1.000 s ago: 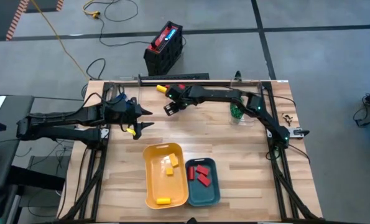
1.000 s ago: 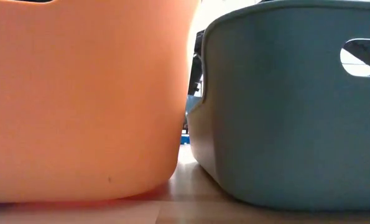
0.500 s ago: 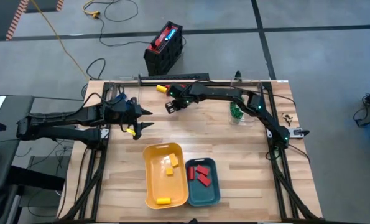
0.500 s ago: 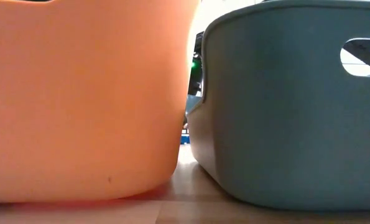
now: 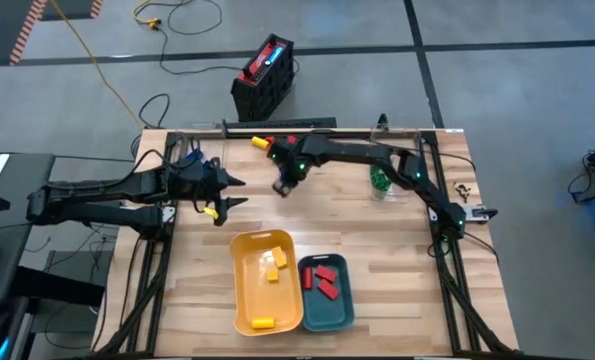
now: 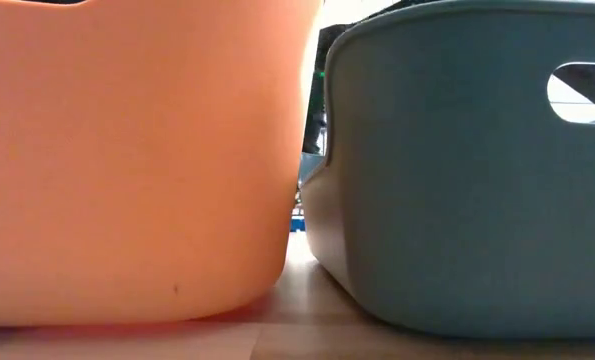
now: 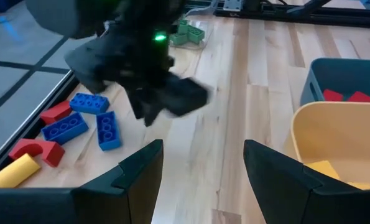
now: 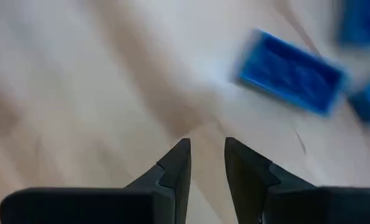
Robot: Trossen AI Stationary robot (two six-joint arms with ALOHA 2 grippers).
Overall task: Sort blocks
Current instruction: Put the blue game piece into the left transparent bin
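Two trays sit side by side at the near edge of the counter (image 5: 377,250): the yellow tray (image 5: 245,300) already has yellow blocks (image 5: 271,264) in it and the teal tray (image 5: 339,315) has red blocks (image 5: 323,277), so I read the sort as colour by tray and only partly done. My left arm waits at the counter's left edge, left gripper (image 7: 200,171) with its jaws apart and nothing between them, pointed across toward the pile, parked out of the working lane I'd say. My right arm reaches across the far side, right gripper (image 8: 204,163) low over bare wood, jaws nearly together with a thin gap, empty. It looks headed for the loose pile, since a blue block (image 8: 290,73) lies just ahead of it, near but not touching. In the left wrist view the unsorted blocks lie along the left edge: blue blocks (image 7: 88,123), a red arch piece (image 7: 33,151), a yellow cylinder (image 7: 12,171), green blocks (image 7: 187,34) farther off. Next call is probably a blue pick, though I see no tray for blue. The low view is blocked by both tray walls, only a sliver of arm in the gap. The right wrist view is motion-smeared, more blue at its edge I can't separate. From above, the pile is mostly hidden under the right arm.
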